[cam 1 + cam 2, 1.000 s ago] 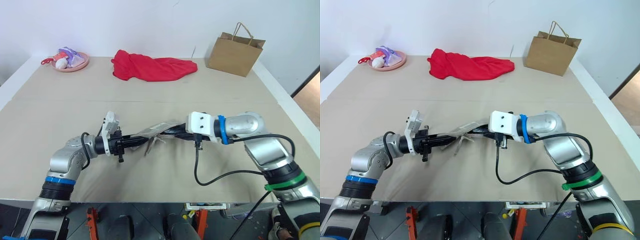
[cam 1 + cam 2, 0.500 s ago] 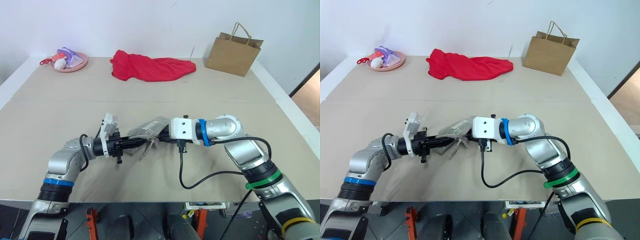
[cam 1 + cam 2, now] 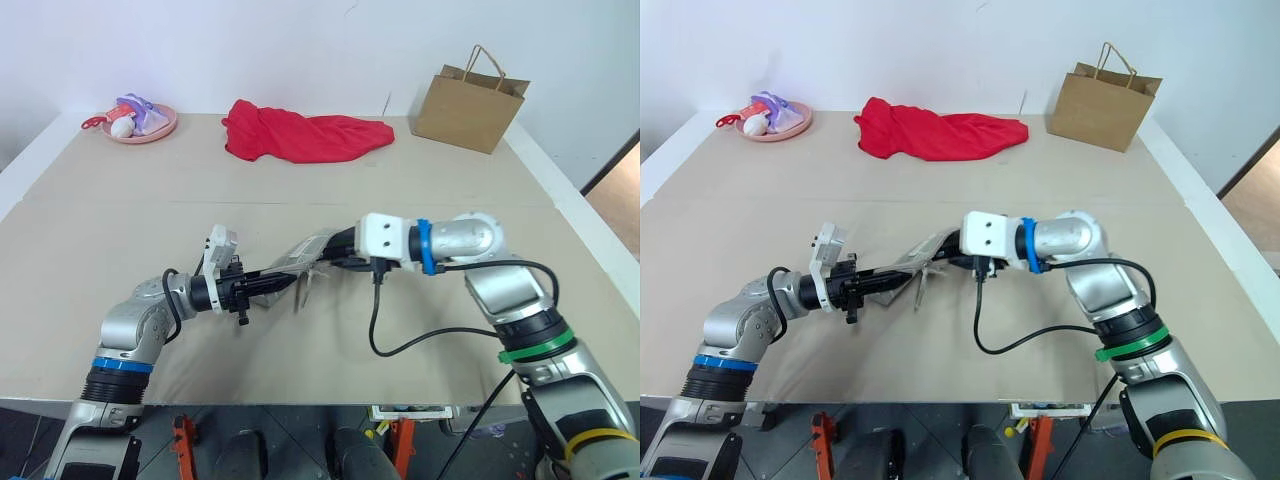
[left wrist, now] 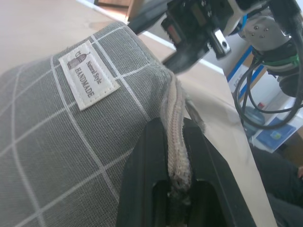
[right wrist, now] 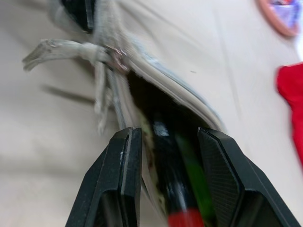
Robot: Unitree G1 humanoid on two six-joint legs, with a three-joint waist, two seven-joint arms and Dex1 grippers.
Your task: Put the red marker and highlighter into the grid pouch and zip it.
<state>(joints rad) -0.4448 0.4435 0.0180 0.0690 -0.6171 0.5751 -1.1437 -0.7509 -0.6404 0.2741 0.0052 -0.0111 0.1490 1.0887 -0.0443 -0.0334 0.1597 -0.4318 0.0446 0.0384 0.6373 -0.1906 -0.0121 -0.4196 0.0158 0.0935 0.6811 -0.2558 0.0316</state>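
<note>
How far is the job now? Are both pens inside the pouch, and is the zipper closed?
Both the red marker and the highlighter lie inside the grid pouch. The left gripper pinches its zipper end. Its mouth gapes, so zipping remains; the right gripper is open there.

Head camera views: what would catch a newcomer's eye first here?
At mid-table, both arms meet on the grid pouch: the left hand is shut on its zipper end, and the right hand stands open at its mouth, with the red marker and highlighter inside. At the far edge lie a red cloth and a paper bag.
</note>
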